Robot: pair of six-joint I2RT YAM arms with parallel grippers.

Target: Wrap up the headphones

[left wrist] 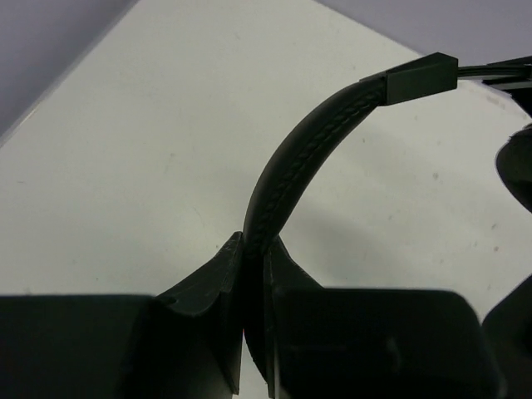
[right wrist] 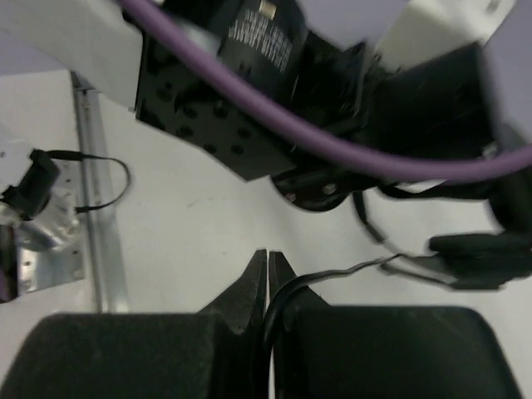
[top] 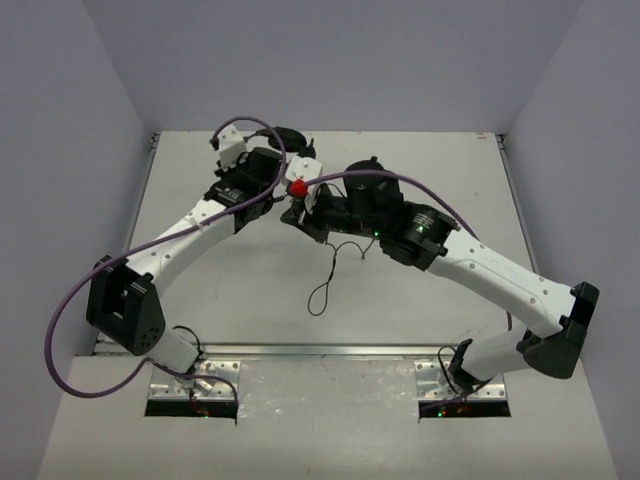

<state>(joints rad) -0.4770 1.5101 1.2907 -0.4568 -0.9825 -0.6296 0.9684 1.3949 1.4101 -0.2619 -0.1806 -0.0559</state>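
Above the white tabletop (top: 240, 300), left gripper (left wrist: 253, 249) clamps black over-ear headphones (left wrist: 420, 79) by the stitched headband (left wrist: 291, 150). Right gripper (right wrist: 268, 264), pinched shut, holds their thin black cable (right wrist: 332, 273).

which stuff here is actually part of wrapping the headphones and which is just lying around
For the job: headphones, clamped in the left fingers; thin black cord, pinched in the right fingers.
Just lying about: purple cables, metal rail.
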